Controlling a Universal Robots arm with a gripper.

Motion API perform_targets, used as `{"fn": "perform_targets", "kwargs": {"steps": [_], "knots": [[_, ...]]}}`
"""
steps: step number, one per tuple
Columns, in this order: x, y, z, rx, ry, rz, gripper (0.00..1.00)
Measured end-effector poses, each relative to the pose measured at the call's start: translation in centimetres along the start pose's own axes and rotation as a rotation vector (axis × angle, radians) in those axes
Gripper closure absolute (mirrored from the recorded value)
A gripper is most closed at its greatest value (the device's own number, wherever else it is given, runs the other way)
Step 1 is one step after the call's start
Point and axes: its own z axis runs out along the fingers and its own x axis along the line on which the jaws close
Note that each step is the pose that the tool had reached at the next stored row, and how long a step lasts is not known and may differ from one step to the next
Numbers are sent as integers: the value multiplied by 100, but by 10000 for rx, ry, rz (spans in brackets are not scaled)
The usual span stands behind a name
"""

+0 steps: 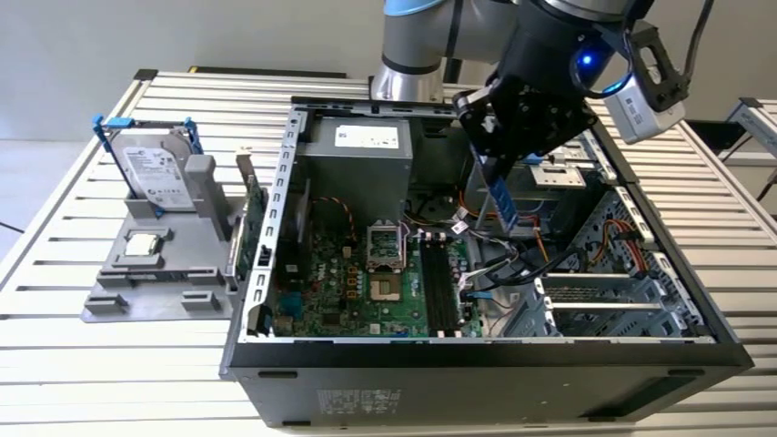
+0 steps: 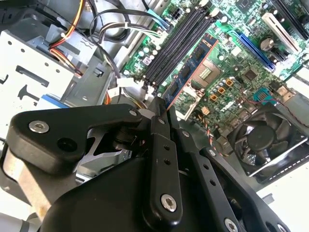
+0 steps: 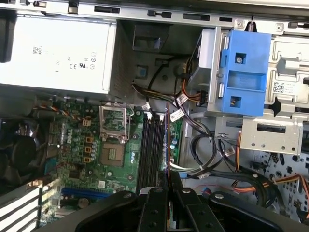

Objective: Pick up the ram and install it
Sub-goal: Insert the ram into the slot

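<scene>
My gripper point(image 1: 492, 164) reaches down into the open computer case point(image 1: 261, 273) and is shut on the ram point(image 1: 501, 198), a long narrow board hanging from the fingers on its edge. In the second wrist view the ram point(image 2: 189, 67) juts out from the gripper point(image 2: 161, 104) over the motherboard, beside the black memory slots point(image 2: 176, 43). In the first wrist view the ram point(image 3: 167, 137) appears edge-on, running along the side of the memory slots point(image 3: 150, 150), with the gripper point(image 3: 168, 178) closed around its near end. The ram is still above the board, not seated.
Outside the case, on the exterior view's left, a grey stand point(image 1: 164, 291) carries a hard drive point(image 1: 158, 173) in a blue-tabbed frame and a small CPU chip point(image 1: 144, 243). Inside are the power supply point(image 1: 358, 150), CPU socket point(image 3: 113, 135), loose cables point(image 3: 212, 159), a fan point(image 2: 263, 140) and a blue drive bracket point(image 3: 246, 72).
</scene>
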Motion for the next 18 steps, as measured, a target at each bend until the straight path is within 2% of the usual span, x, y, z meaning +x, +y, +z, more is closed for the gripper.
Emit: {"fn": "perform_targets", "kwargs": {"steps": [2, 14, 18], "knots": [[1, -2, 7, -47, -62, -6, 100], [20, -11, 53, -44, -163, -12, 100], [28, -12, 70, -43, -175, -13, 100]]}}
